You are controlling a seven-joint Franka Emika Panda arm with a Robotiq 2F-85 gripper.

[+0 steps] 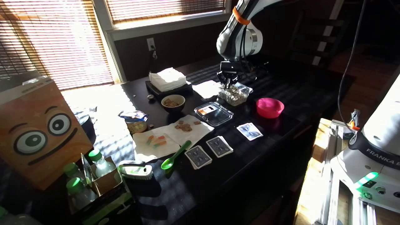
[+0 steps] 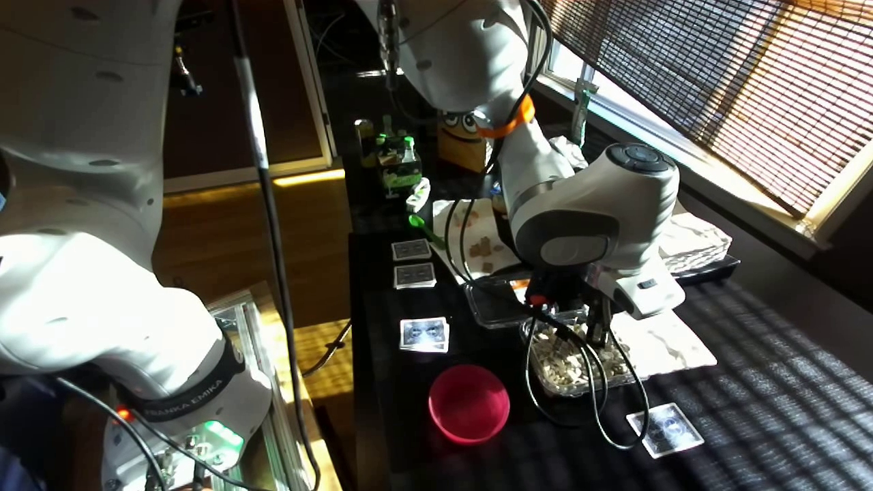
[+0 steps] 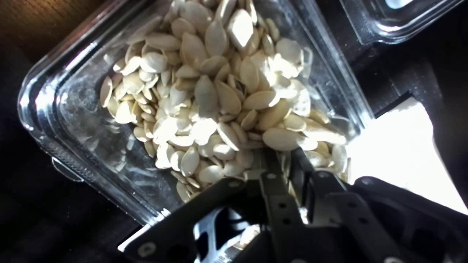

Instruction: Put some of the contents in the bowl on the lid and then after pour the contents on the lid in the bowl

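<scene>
The bowl is a clear square plastic container [image 3: 87,131] holding a heap of pale pumpkin seeds, the contents [image 3: 204,98]. In both exterior views the bowl [image 1: 249,90] stands on the dark table with the seeds [image 2: 563,361] inside. My gripper [image 3: 287,155] points down into the seeds near one edge of the bowl. Its fingers are close together, with a few seeds on edge in the narrow gap; the tips are partly hidden among seeds. The clear lid [image 1: 218,118] lies flat beside the bowl, apart from it, and its corner shows in the wrist view [image 3: 393,29].
A pink bowl [image 1: 270,108] stands close to the bowl. A paper napkin [image 2: 672,344] lies against its other side. A dark round bowl [image 1: 173,108], card piles [image 1: 250,131], a green spoon [image 1: 176,156] and a napkin stack [image 1: 168,79] stand around. Cables hang beside the gripper.
</scene>
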